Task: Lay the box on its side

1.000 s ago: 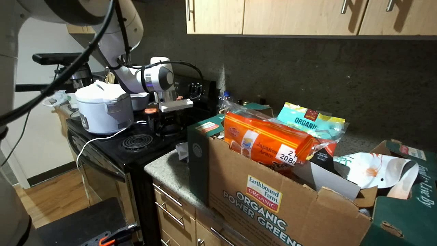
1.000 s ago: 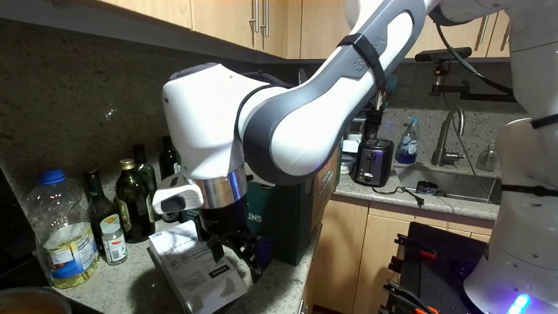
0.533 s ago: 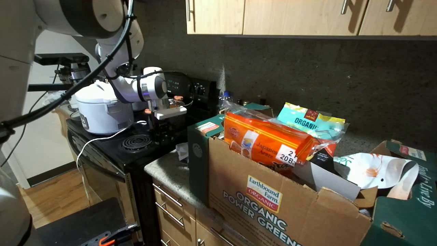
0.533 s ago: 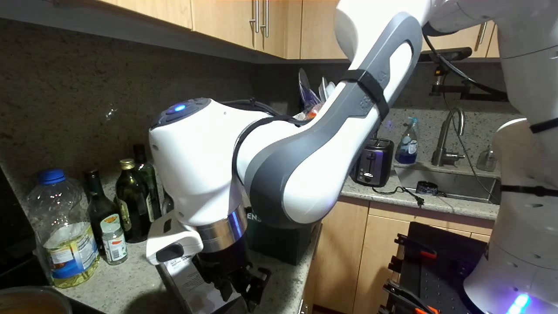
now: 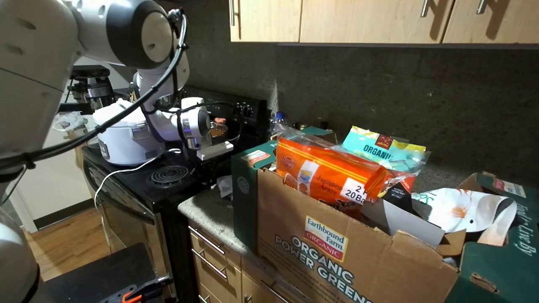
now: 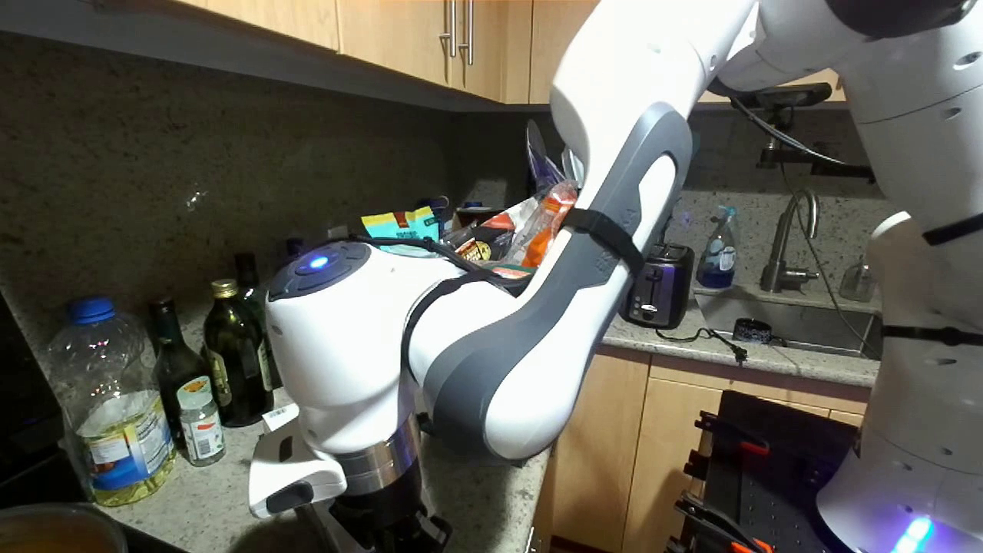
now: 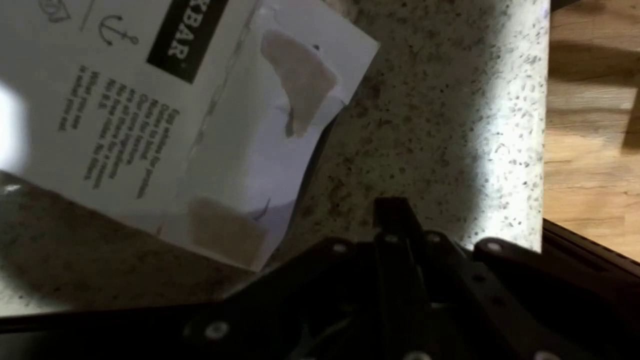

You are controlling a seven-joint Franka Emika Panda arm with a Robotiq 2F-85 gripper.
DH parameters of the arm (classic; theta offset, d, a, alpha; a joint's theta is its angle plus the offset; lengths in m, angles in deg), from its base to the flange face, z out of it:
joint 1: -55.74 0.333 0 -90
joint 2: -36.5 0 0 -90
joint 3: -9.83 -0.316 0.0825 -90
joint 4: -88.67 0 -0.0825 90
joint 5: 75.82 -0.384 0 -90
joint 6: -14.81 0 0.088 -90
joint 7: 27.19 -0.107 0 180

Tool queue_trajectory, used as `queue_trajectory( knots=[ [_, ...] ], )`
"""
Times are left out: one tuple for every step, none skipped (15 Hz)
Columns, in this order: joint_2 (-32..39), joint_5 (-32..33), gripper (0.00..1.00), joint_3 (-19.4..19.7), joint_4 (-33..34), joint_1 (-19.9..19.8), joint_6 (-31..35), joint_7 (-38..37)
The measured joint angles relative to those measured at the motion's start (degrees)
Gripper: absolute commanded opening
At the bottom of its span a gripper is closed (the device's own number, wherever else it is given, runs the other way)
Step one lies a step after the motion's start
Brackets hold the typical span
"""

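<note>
wall [image 5: 370, 97]: dark, speckled | upper cabinets [image 5: 362, 21]: pale wood | floor [image 5: 63, 246]: wood planks | countertop [image 5: 210, 212]: grey, speckled

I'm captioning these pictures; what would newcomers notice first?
Probably the white-and-grey robot arm, slanting across an exterior view. Next, the bright orange plastic packet poking from the brown cardboard carton in an exterior view. A white printed cardboard box fills the wrist view's upper left.

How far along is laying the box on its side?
Not done yet: the box lies on the counter, broad printed face up. In hand: nothing gripped; the gripper is shut beside the box's end. Left: probably lowering the gripper further beside the box, then tipping the box onto its side.
</note>
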Motion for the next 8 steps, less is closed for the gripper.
queue_trajectory(
  knots=[
    [1.1,0.25,0.0,0.12,0.72,0.06,0.94,0.0],
    [2.19,0.46,0.0,0.29,1.51,0.23,1.69,0.0],
    [3.25,0.74,0.0,0.62,2.4,0.58,2.39,-0.03],
    [4.26,1.12,0.0,1.01,3.31,1.0,3.06,-0.13],
    [5.16,1.76,0.0,1.51,4.22,1.53,3.5,-0.38],
    [5.88,2.66,0.0,2.01,5.09,2.14,3.81,-1.23],
    [6.42,3.54,0.0,2.59,5.83,2.82,3.97,-2.1],
    [6.8,4.5,0.0,3.09,6.48,3.49,3.99,-2.99]
  ],
)
